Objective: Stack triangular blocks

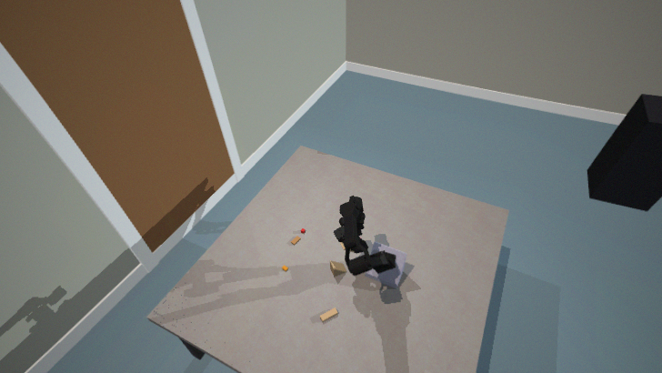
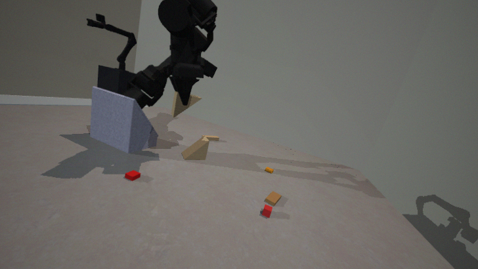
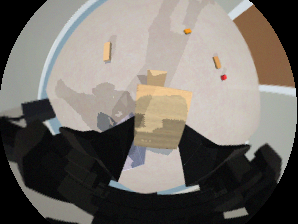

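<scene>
Pinching the upper triangular block [image 1: 342, 246] [image 2: 176, 105] [image 3: 162, 112] between the fingers [image 2: 185, 93], sloped face turned downward, above and apart from the lower triangular block [image 1: 337, 267] [image 2: 197, 149] [image 3: 157, 77]. Resting on the surface [image 1: 430, 315] [image 2: 200, 227] [image 3: 225, 110], that landmark. Near the lower triangular block, resting too: pale purple wedge [image 1: 399, 273] [image 2: 111, 120] [image 3: 135, 159]. Well apart from it: orange piece [image 1: 285, 267] [image 2: 268, 170] [image 3: 187, 31].

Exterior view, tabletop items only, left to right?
Lavender wedge-shaped block, triangular block on the table, orange block. Left out, since they overlap others left to right: the flat red block, tan bar, brown block and small red block.
</scene>
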You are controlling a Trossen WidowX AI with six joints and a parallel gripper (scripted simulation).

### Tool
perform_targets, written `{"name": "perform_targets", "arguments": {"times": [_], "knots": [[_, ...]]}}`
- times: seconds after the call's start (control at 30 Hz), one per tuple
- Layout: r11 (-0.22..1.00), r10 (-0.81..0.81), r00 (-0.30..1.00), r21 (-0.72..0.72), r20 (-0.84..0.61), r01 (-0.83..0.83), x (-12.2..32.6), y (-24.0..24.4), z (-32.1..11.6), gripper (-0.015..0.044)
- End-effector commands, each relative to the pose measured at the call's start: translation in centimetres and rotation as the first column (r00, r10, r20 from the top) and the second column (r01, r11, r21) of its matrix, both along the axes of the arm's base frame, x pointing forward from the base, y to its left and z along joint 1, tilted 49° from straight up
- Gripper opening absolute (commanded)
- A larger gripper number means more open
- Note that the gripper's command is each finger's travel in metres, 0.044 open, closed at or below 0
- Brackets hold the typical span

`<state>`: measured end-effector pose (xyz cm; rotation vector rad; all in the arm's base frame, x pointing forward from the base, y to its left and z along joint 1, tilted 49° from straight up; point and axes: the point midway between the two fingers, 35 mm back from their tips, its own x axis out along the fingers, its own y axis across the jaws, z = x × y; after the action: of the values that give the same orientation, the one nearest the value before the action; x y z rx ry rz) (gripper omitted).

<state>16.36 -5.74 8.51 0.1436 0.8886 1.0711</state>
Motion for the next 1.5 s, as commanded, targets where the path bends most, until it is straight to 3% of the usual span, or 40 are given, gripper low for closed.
{"name": "perform_targets", "arguments": {"times": [0.0,0.87,1.47], "knots": [[1.000,0.002,1.000,-0.009,0.006,-0.002,0.2,0.8,-0.3,0.0000],[1.000,0.004,1.000,0.000,0.011,-0.004,2.8,9.3,-4.0,0.0000],[1.000,0.011,1.000,0.001,0.014,-0.011,3.1,9.8,-4.4,0.0000]]}}
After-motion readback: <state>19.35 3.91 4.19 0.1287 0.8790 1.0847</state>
